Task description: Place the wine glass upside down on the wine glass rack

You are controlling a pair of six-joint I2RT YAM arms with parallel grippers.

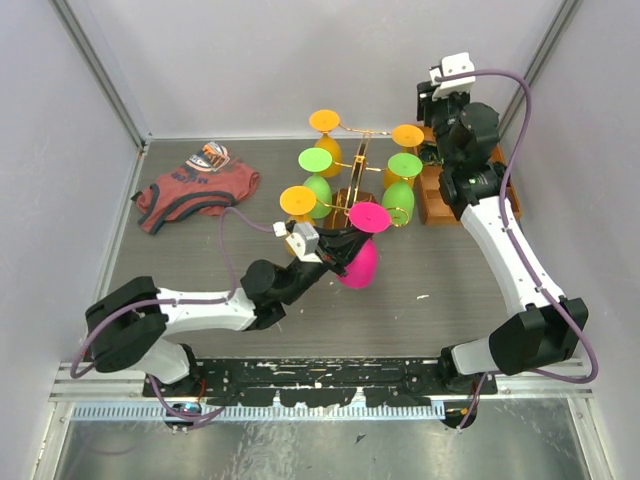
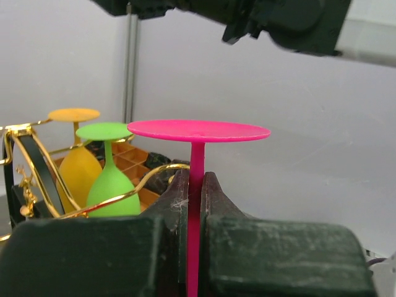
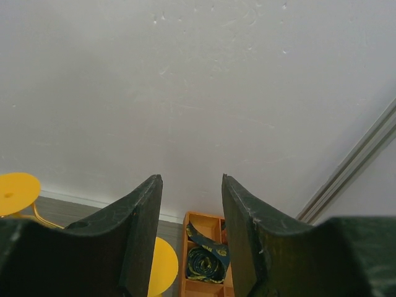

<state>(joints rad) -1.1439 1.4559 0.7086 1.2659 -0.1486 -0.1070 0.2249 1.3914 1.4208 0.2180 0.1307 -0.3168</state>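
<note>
Left gripper (image 2: 197,185) clenched on the stem of the pink wine glass (image 2: 198,131), glass upside down with foot up, at the near side of the gold wine glass rack (image 1: 362,165), right gripper (image 3: 190,204) released and empty above the orange tray (image 1: 432,205), print on the red shirt (image 1: 195,190) too small to read

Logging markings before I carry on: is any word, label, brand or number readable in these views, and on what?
No text can be read in any view.
Red shirt: dark print across the chest, too small and blurred to read.
Striped item at the shirt's collar: too small to tell whether it bears text.
Pink wine glass, wine glass rack, orange-brown tray: no markings visible.
</note>
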